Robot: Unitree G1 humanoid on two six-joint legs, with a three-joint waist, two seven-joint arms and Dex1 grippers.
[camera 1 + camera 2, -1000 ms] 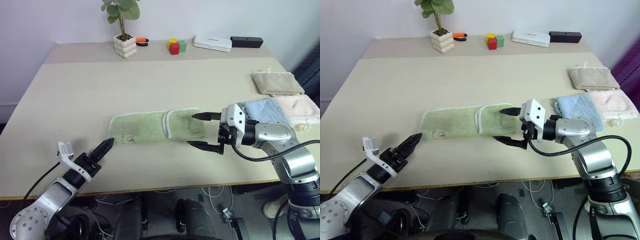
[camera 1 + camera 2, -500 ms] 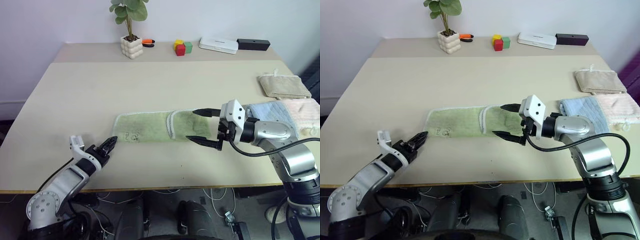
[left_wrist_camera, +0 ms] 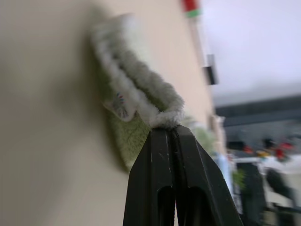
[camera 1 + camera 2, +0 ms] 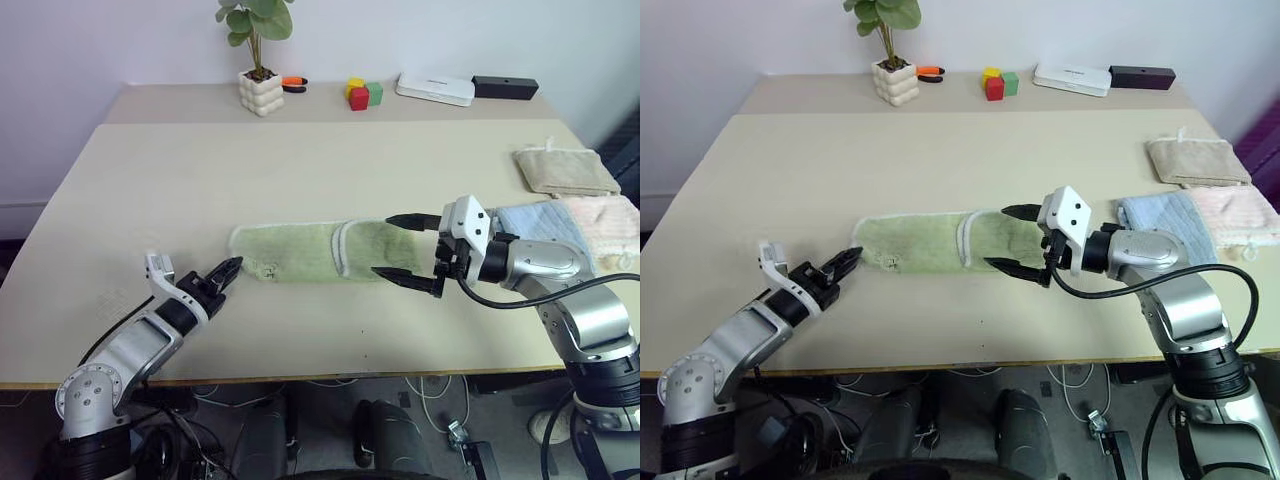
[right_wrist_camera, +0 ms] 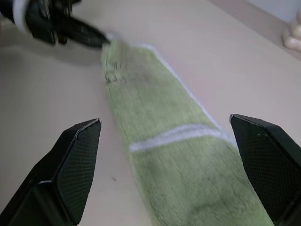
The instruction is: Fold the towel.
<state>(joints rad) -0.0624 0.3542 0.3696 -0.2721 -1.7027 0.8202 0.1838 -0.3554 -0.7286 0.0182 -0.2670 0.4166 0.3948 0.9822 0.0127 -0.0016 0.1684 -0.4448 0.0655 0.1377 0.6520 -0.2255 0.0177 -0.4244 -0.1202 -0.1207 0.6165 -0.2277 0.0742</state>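
Towel [image 4: 320,252] (pale green, white-edged) lies partly folded; left gripper [image 4: 228,270] jaws pinch its corner, right gripper [image 4: 407,249] jaws spread.

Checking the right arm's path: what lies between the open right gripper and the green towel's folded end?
Nothing: in the left eye view the right gripper hangs open just over the towel, with no object between them.

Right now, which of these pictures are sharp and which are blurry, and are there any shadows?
Both eye views are sharp and evenly lit, with a soft shadow on the table under the right gripper. The left wrist view is sharp on its fingers pinching the towel, and blurred behind. The right wrist view is slightly soft; the left gripper casts a faint shadow.
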